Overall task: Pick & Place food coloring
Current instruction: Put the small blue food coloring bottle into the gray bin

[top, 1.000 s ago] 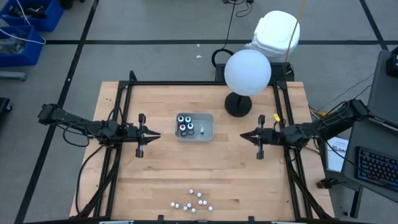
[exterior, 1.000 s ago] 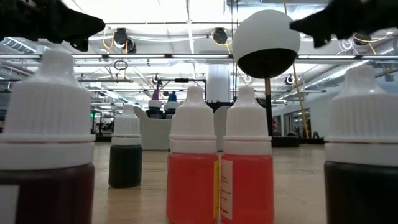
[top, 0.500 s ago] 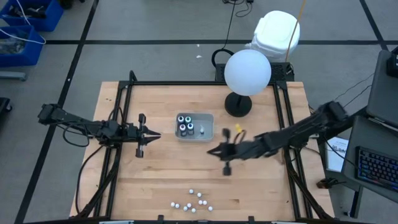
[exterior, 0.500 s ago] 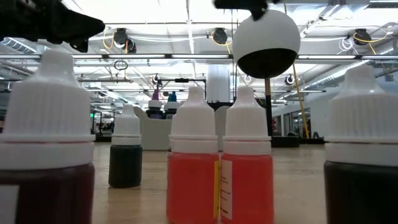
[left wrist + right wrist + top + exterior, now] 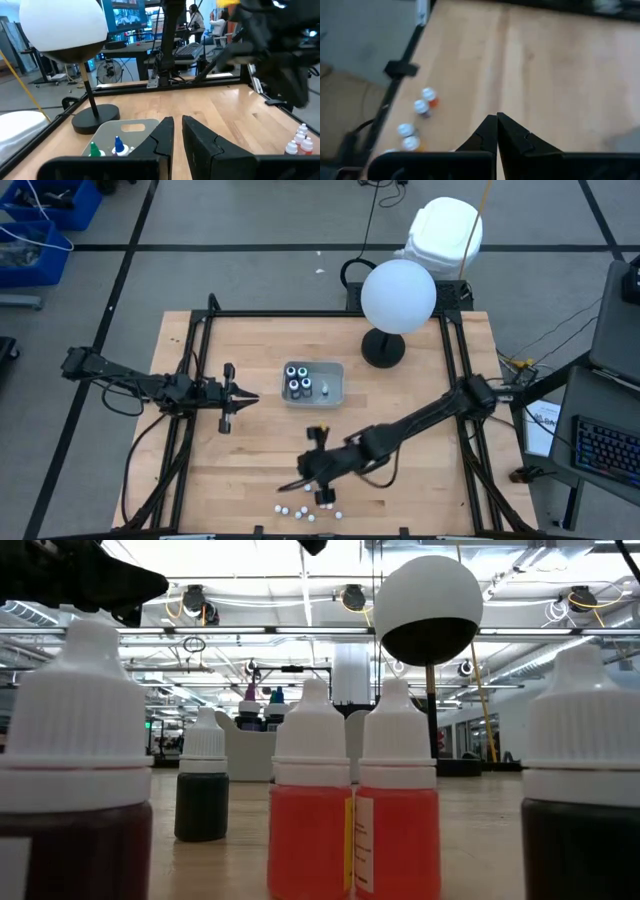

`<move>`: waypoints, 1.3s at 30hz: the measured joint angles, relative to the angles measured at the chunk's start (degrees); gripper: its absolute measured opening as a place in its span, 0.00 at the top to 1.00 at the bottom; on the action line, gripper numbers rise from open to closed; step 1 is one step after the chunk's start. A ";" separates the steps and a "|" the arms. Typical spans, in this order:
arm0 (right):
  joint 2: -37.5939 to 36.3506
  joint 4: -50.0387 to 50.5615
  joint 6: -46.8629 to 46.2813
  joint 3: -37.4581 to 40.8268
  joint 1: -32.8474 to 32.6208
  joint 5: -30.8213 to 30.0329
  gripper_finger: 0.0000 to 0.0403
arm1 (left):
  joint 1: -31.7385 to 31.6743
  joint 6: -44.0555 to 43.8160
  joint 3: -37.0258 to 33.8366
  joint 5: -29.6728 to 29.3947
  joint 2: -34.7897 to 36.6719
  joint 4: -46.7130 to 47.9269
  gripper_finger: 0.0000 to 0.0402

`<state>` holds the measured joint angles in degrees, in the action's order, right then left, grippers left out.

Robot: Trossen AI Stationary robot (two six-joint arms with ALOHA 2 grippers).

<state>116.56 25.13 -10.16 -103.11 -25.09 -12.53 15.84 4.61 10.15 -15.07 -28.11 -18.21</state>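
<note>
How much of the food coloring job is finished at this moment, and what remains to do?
Done: a few bottles stand in the grey tray.
In hand: nothing is held. The right hand, shut and empty, is reaching over the near edge of the table toward the loose bottles. The left hand waits left of the tray.
Left: about nine white-capped bottles in that cluster.

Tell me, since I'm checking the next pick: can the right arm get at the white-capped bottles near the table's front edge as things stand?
Probably yes. The right gripper is high above the edge of the loose bottles, with nothing in the way. Its jaws are shut, so they must open first.
</note>
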 joint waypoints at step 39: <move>9.92 6.01 -6.69 -7.95 -2.55 0.87 0.64 | 0.00 -3.68 0.02 -0.04 0.01 4.33 0.88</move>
<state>126.48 31.14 -16.84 -111.06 -27.64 -11.66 15.84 0.93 10.17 -15.11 -28.10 -13.88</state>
